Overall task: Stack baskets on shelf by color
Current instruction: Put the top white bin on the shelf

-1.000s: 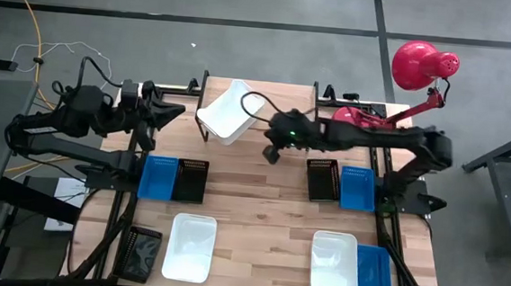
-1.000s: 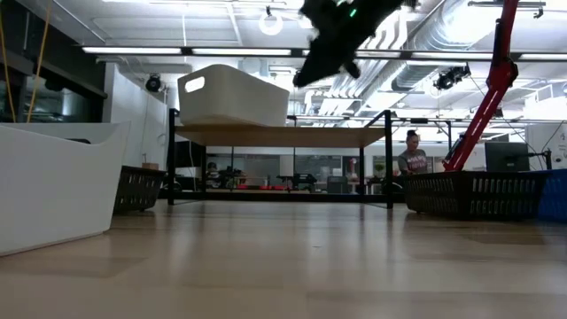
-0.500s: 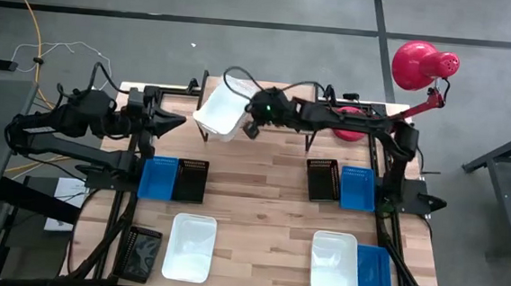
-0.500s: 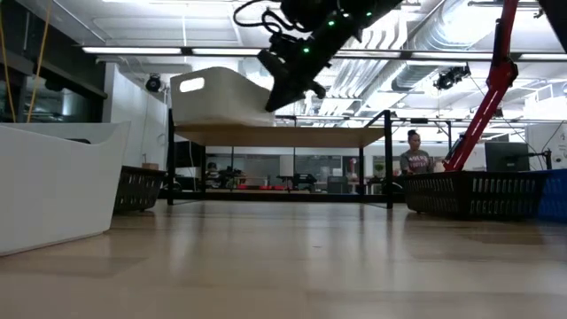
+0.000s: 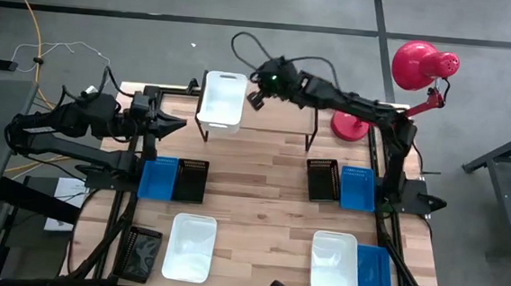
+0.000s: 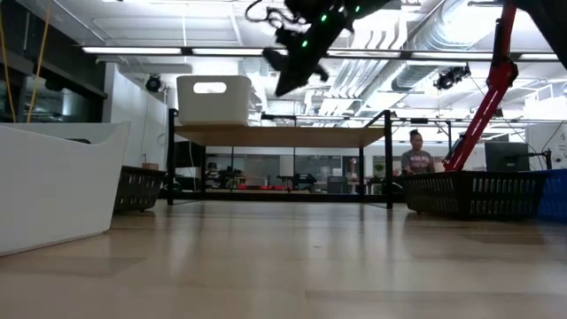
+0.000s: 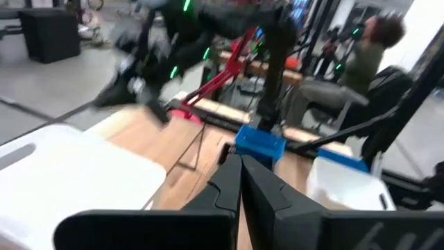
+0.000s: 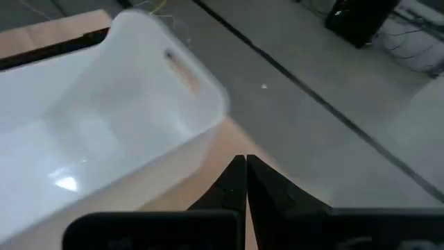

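One white basket (image 5: 222, 98) (image 6: 213, 99) stands level on its bottom at the left end of the shelf (image 5: 280, 111) (image 6: 283, 135). My right gripper (image 5: 256, 98) (image 6: 282, 86) hovers above the shelf just right of that basket, shut and holding nothing. In the right wrist view the basket (image 8: 104, 139) lies ahead of the shut fingertips (image 8: 244, 170), apart from them. My left gripper (image 5: 174, 121) (image 7: 241, 173) waits shut at the table's far left, beside the shelf. The other baskets sit on the tabletop.
Blue (image 5: 158, 177) and black (image 5: 191, 179) baskets sit mid-left, black (image 5: 323, 179) and blue (image 5: 357, 188) mid-right. White baskets (image 5: 190, 247) (image 5: 334, 264), a blue (image 5: 374, 271) and a black one (image 5: 142, 254) line the near edge. A red lamp (image 5: 423, 65) stands far right.
My right gripper swung from the table's middle toward the far left, met the white basket lying askew and tipped on the shelf, and pushed it. The basket turned square and settled level at the shelf's left end. The gripper now stands off it, higher.
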Tool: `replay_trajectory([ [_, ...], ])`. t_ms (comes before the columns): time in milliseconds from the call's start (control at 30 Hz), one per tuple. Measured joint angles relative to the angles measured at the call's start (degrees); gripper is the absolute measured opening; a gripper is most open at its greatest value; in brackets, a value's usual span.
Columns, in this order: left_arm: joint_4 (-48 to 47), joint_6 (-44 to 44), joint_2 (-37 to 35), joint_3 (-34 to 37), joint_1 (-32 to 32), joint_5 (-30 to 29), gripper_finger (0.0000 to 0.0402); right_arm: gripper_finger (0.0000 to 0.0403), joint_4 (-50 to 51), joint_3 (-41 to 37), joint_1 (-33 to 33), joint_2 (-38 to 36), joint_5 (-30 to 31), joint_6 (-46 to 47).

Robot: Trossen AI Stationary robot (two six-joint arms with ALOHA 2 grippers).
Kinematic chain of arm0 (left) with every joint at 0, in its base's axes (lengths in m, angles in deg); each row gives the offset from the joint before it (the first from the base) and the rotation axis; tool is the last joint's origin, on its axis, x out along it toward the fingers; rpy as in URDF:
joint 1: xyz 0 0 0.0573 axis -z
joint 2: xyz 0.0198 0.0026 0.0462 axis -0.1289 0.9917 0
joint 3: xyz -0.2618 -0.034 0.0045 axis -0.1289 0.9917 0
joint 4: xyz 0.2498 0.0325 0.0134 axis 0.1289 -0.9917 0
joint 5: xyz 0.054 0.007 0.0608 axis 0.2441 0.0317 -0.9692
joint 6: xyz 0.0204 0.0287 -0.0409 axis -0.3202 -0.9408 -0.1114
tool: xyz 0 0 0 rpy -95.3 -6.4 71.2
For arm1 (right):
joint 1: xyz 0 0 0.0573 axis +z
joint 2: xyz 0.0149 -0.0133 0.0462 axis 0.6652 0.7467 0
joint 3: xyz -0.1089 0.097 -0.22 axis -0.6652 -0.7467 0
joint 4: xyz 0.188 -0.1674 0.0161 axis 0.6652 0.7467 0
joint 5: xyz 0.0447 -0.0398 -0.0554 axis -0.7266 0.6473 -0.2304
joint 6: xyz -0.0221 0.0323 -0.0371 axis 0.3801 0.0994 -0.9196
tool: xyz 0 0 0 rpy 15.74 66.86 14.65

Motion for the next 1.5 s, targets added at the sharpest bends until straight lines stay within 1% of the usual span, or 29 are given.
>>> replay_trajectory([
  [67, -1.0, 0.0, 0.9, 0.0, 0.0, -0.5, 0.0, 0.0, 4.1, 0.4, -0.2, -1.9, -0.5, -0.9],
  [167, -2.8, 0.7, 3.7, 0.0, 0.0, -0.3, 0.0, 0.0, 11.6, 0.1, 0.0, -4.9, -3.3, -0.7],
  [233, -5.1, 0.6, 6.8, 0.0, 0.1, 1.9, 0.0, 0.0, 16.5, -0.4, 0.6, -7.5, -4.4, -0.7],
  [333, -7.8, -1.2, 13.2, 0.0, 1.3, 3.1, 0.0, 0.0, 21.2, -2.7, 2.1, -11.5, -4.7, -0.7],
  [400, -8.5, -1.5, 17.8, 0.0, 2.5, 1.8, 0.0, 0.0, 22.0, -5.9, 3.4, -14.7, -4.8, 0.0],
  [533, -7.8, -2.4, 25.4, 0.0, 3.4, -5.5, 0.0, 0.0, 20.1, -15.1, 6.4, -23.4, -4.6, 5.7],
  [600, -6.7, -3.0, 28.8, 0.1, 3.3, -7.8, 0.0, 0.0, 18.0, -20.8, 8.6, -28.3, -3.2, 9.2],
  [667, -4.2, -4.4, 30.8, 0.9, 3.3, -8.9, 0.0, 0.0, 15.0, -26.1, 10.9, -33.2, -1.2, 12.8],
  [800, 2.9, -7.2, 32.0, 4.9, 2.6, -9.4, 0.0, 0.0, 9.8, -34.2, 16.1, -41.4, 2.8, 18.9],
  [933, 6.7, -8.2, 32.1, 8.4, 0.7, -13.4, 0.0, 0.0, 8.5, -37.1, 21.5, -46.0, 7.7, 21.6],
  [1000, 7.4, -9.6, 32.1, 9.2, -0.5, -14.9, 0.0, 0.0, 8.5, -37.3, 23.9, -46.9, 9.9, 21.6],
  [1133, 10.0, -13.2, 32.8, 9.4, -3.5, -15.2, 0.0, 0.0, 7.8, -37.3, 27.3, -47.3, 13.1, 19.4],
  [1333, 13.5, -16.5, 33.2, 9.5, -8.2, -14.4, 0.0, 0.0, 7.6, -37.3, 29.6, -47.0, 12.9, 18.8],
  [1500, 14.2, -17.0, 33.2, 9.4, -9.5, -14.3, 0.0, 0.0, 7.3, -37.3, 30.8, -48.1, 12.8, 19.0],
])
